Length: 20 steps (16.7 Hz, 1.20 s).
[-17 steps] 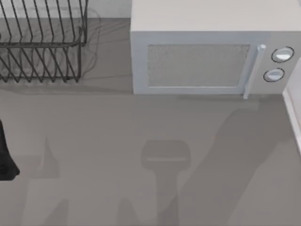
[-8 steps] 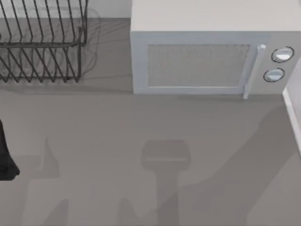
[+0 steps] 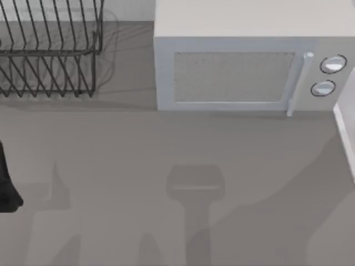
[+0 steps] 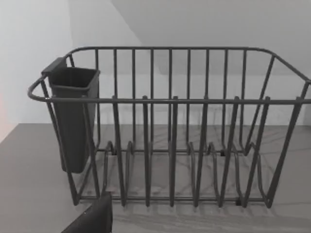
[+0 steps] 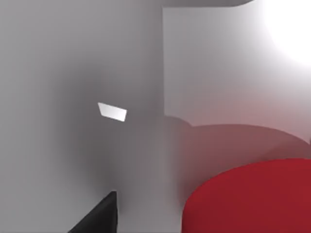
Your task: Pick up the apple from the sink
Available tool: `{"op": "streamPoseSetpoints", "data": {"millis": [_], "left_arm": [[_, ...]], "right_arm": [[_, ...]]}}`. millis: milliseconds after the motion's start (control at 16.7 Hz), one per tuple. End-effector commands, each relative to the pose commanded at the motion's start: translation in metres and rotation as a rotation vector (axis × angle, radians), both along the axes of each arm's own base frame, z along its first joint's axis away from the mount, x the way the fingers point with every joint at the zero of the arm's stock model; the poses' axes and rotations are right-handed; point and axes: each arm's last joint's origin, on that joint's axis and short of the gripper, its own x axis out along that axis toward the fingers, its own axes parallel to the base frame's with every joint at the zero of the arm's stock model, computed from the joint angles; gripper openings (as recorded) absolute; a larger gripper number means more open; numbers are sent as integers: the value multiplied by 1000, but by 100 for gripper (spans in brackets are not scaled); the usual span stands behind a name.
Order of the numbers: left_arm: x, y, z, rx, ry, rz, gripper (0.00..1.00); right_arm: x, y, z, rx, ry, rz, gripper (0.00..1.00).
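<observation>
The apple [image 5: 252, 199] is a bright red ball, seen very close in the right wrist view. It lies low inside the grey sink [image 5: 73, 73]. My right gripper [image 5: 158, 229] hangs just above and beside it, open. One dark finger [image 5: 99, 216] stands clear of the apple, not touching it. My left arm [image 3: 6, 183] is parked at the table's left edge. Its gripper [image 4: 155, 229] is open and holds nothing, with one finger [image 4: 95, 218] showing in the left wrist view.
A white microwave [image 3: 238, 72] stands at the back centre-right. A dark wire dish rack [image 3: 47, 52] with a cutlery cup [image 4: 73, 116] sits at the back left. A white edge [image 3: 346, 138] runs along the table's right side. Arm shadows lie on the grey tabletop [image 3: 138, 144].
The right arm's shadow on the tabletop has slid toward the lower right. The left arm, the rack and the microwave have not moved.
</observation>
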Motion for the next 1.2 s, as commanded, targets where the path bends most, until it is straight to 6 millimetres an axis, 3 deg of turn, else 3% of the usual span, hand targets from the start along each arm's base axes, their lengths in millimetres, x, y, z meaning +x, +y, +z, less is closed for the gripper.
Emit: {"op": "streamPoseSetpoints", "data": {"millis": [60, 840, 1200], "left_arm": [[0, 0, 0, 0, 0, 0, 100], [0, 0, 0, 0, 0, 0, 100], [0, 0, 0, 0, 0, 0, 100]], "right_arm": [[0, 0, 0, 0, 0, 0, 100], [0, 0, 0, 0, 0, 0, 2], [0, 0, 0, 0, 0, 0, 0]]}}
